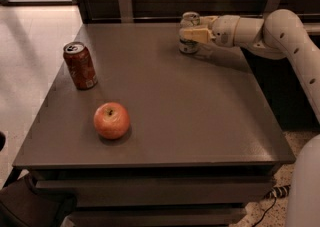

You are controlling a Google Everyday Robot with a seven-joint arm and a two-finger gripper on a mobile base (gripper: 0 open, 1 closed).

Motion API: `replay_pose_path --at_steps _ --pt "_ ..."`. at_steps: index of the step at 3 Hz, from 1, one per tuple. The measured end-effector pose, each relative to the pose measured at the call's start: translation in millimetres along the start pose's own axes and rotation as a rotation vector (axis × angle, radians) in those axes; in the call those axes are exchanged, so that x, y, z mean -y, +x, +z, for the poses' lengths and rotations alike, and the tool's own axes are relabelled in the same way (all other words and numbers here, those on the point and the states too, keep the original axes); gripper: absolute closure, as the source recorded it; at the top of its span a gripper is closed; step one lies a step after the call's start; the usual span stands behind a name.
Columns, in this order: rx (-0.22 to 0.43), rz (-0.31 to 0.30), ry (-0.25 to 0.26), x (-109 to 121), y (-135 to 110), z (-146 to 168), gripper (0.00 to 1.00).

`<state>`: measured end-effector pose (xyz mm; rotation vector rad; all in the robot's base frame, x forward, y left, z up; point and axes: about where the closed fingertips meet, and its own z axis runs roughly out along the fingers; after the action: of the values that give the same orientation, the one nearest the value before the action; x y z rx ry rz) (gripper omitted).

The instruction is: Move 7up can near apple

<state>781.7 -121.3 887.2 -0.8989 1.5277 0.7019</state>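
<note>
The 7up can [188,45], white and green with a silver top, stands upright at the far edge of the grey table [200,121]. My gripper [194,34] reaches in from the right and is right at the can, covering its middle. The apple [111,120], red-orange with a short stem, lies on the table near the front left, far from the can.
A red-brown soda can [80,65] stands upright at the table's left edge, behind the apple. A wooden wall with two metal brackets [124,2] runs behind the table. My white arm [280,36] stretches along the table's far right side.
</note>
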Motion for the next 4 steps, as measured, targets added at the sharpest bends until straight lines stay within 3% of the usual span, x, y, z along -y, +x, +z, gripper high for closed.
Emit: replay_pose_path --at_steps 2,4 --pt "0.001 0.001 -0.01 -3.3 0.3 6.5 0.96" --pt "0.001 0.002 -0.014 -4.6 0.2 9.0 1.0"
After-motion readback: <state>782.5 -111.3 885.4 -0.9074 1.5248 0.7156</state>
